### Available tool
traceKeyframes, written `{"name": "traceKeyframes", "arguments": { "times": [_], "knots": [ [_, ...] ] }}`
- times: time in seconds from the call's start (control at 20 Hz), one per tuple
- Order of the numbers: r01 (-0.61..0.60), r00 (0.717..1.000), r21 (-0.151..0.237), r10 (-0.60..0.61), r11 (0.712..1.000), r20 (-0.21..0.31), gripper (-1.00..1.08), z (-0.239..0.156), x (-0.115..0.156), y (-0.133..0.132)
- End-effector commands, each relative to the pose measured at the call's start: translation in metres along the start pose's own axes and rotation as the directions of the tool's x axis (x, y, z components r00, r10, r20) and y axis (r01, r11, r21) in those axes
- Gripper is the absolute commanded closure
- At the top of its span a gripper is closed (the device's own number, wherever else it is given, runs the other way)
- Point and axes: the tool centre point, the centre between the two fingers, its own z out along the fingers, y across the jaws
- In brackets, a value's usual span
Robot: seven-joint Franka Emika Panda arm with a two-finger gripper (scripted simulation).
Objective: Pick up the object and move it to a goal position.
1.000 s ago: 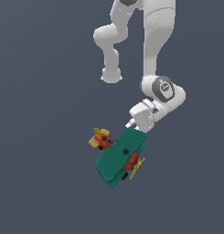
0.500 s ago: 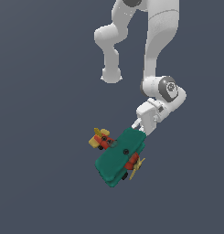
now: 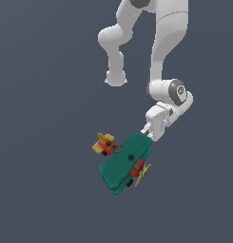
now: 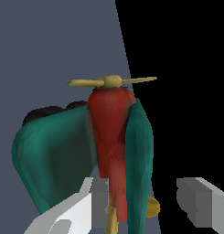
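Observation:
The object [image 3: 125,163] is a toy biplane with broad teal-green wings, a red body, a yellow propeller and a yellow tail. It lies on the dark grey floor in the exterior view. My gripper [image 3: 147,133] hangs at the wing edge on the exterior view's right, tilted down toward the plane. In the wrist view the object [image 4: 111,128] fills the middle, propeller at the top. The gripper [image 4: 145,196] is open, with the red body and one wing between its fingers [image 4: 93,201]. A gap shows between that wing and the other finger.
The dark grey floor [image 3: 42,118] spreads flat all around the plane. The white arm [image 3: 168,52] rises above the plane on the exterior view's right. Part of the wrist view is plain black.
The wrist and gripper have shifted slightly toward the exterior view's right. The biplane has not moved.

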Motion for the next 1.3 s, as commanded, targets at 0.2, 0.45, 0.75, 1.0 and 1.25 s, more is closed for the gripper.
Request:
{"name": "traceKeyframes", "arguments": {
  "times": [0.2, 0.45, 0.75, 1.0, 1.25],
  "knots": [
    [0.000, 1.000, -0.014, 0.000, 1.000, -0.024, -0.20, -0.003, 0.004, 0.000],
    [0.025, 0.999, -0.018, -0.025, 1.000, -0.042, -0.20, -0.009, 0.006, -0.008],
    [0.022, 0.998, -0.027, -0.024, 0.999, -0.060, -0.20, -0.011, 0.010, -0.008],
    [0.016, 0.996, -0.039, -0.019, 0.999, -0.083, -0.20, -0.014, 0.015, -0.006],
    [0.012, 0.995, -0.045, -0.016, 0.999, -0.094, -0.20, -0.015, 0.017, -0.004]
  ]
}}
